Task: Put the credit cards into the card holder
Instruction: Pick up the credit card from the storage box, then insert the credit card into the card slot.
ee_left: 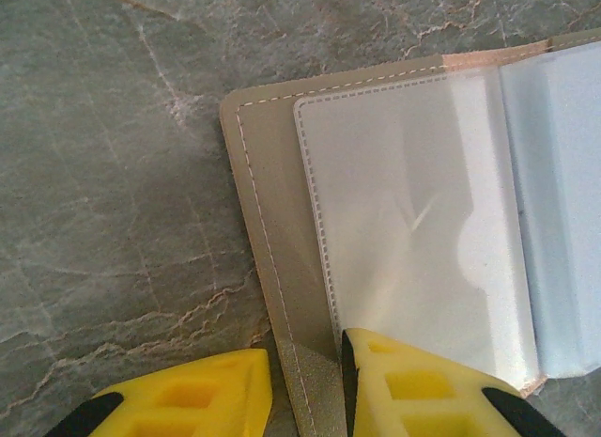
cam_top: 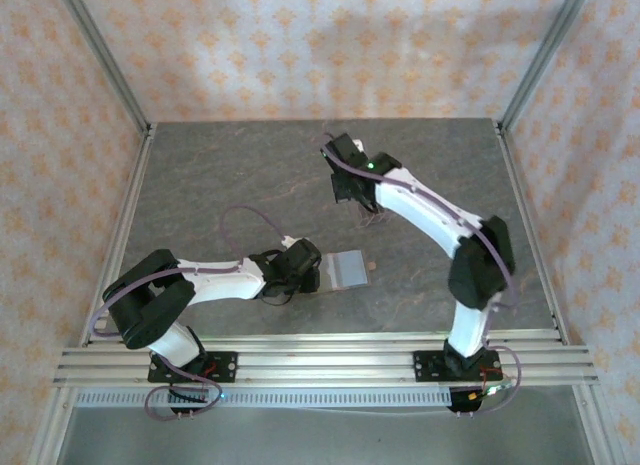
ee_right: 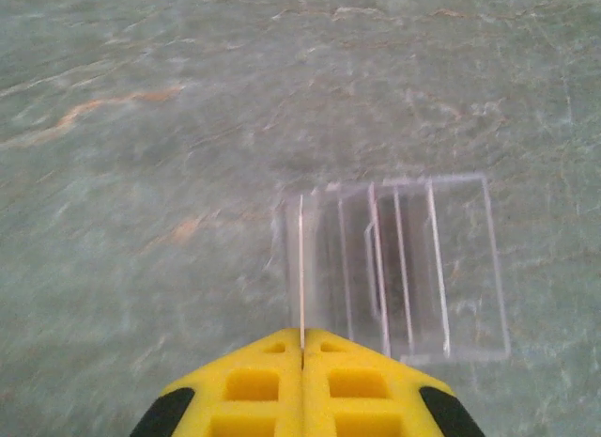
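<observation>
Two right gripper jaws meet at clear rack.

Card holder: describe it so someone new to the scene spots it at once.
On the grey marbled table, look right of the left gripper, near the front rail. The card holder lies open there, its edge between that gripper's fingers. Unlike the clear slotted rack, it is flat, tan, stitched, with plastic sleeves inside.
</observation>
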Robot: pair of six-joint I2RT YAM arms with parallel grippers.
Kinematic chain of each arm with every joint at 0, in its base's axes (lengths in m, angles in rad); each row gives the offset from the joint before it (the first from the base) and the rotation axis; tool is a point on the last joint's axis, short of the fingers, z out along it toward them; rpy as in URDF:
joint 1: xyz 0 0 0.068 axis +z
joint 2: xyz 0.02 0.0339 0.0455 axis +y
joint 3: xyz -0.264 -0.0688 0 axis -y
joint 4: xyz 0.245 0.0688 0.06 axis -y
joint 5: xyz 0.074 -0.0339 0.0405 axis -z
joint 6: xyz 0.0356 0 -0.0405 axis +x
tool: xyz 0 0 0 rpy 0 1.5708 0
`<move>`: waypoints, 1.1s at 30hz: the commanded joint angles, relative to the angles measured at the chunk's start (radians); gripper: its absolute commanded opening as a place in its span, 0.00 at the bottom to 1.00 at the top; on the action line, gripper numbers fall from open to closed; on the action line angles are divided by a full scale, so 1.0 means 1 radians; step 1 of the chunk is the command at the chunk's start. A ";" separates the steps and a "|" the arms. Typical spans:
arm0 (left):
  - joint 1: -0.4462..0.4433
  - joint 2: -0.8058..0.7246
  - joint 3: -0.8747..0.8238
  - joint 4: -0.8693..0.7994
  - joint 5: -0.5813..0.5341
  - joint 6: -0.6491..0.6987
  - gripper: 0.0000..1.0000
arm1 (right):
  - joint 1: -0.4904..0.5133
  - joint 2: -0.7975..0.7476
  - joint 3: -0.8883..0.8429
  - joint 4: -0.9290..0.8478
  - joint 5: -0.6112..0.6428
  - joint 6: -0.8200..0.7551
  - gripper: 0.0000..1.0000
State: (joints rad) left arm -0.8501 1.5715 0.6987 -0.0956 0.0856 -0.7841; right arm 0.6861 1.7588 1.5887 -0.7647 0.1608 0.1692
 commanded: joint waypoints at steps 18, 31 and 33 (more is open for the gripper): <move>0.003 0.084 -0.001 0.036 0.011 -0.004 0.23 | 0.029 -0.436 -1.059 1.097 -0.498 0.349 0.00; -0.003 0.092 0.012 0.021 0.005 -0.006 0.17 | 0.022 -0.395 -1.148 1.209 -0.495 0.373 0.00; -0.002 0.092 0.012 0.019 0.003 -0.006 0.18 | 0.016 -0.394 -1.155 1.223 -0.501 0.374 0.00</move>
State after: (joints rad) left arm -0.8494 1.5803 0.7174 -0.1249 0.0769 -0.7841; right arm 0.7105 1.3605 0.4503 0.3923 -0.3481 0.5358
